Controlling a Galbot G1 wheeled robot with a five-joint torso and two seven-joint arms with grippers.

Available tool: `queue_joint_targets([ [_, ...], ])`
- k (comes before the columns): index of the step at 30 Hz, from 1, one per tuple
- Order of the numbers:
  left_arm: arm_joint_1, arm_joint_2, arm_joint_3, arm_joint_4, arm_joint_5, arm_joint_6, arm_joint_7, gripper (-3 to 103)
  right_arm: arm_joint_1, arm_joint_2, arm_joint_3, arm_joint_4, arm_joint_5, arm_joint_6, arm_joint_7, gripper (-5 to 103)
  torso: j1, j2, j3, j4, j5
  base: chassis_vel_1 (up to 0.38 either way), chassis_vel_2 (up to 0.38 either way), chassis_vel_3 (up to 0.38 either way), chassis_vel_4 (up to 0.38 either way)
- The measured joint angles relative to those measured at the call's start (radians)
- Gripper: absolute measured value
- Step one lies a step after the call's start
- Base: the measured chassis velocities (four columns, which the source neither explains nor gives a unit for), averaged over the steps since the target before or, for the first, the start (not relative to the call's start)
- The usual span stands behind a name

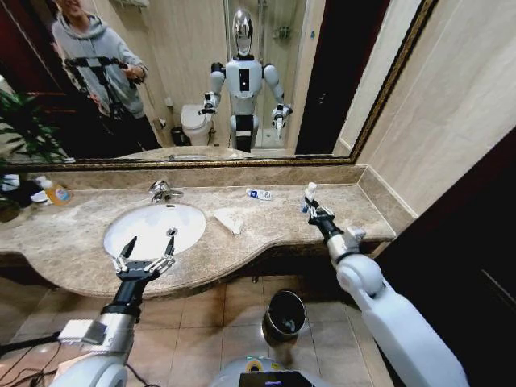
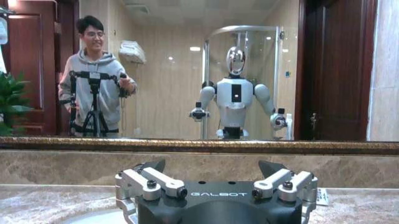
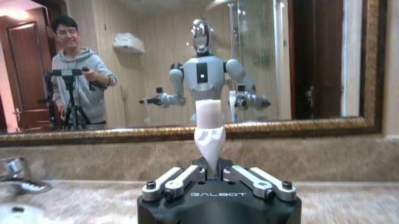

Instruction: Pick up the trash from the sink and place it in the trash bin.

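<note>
The white oval sink (image 1: 149,227) is set in the marble counter, with a chrome faucet (image 1: 164,191) behind it. My left gripper (image 1: 145,260) hovers open over the basin's front rim; in the left wrist view its fingers (image 2: 151,181) are spread wide. To the right, my right gripper (image 1: 311,206) is above the counter, shut on an upright white tube (image 1: 310,190), which is pinched around its middle. A crumpled white tissue (image 1: 229,219) lies on the counter right of the sink. A small white-and-blue piece (image 1: 260,193) rests near the backsplash. The dark trash bin (image 1: 285,314) stands on the floor below.
An orange-yellow soap bottle (image 1: 55,192) and a green plant (image 1: 20,129) are at the counter's far left. A framed mirror (image 1: 242,81) runs along the back wall and a tiled wall closes the right end. The marble counter (image 1: 282,224) has a curved front edge.
</note>
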Motion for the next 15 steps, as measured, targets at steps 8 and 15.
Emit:
queue_joint_targets([
  [8,0.0,0.0,0.0,0.0,0.0,0.0,0.0,100,-0.18,0.012,0.054,0.081,-0.029,0.016,-0.06,10,0.0,0.0,0.0,-0.0002,-0.0001,0.0,0.0,0.0,0.0],
  [15,0.0,0.0,0.0,0.0,0.0,0.0,0.0,100,-0.323,0.018,0.027,0.04,-0.148,0.074,-0.194,10,0.0,0.0,0.0,0.0,-0.0001,0.0,0.0,0.0,0.0],
])
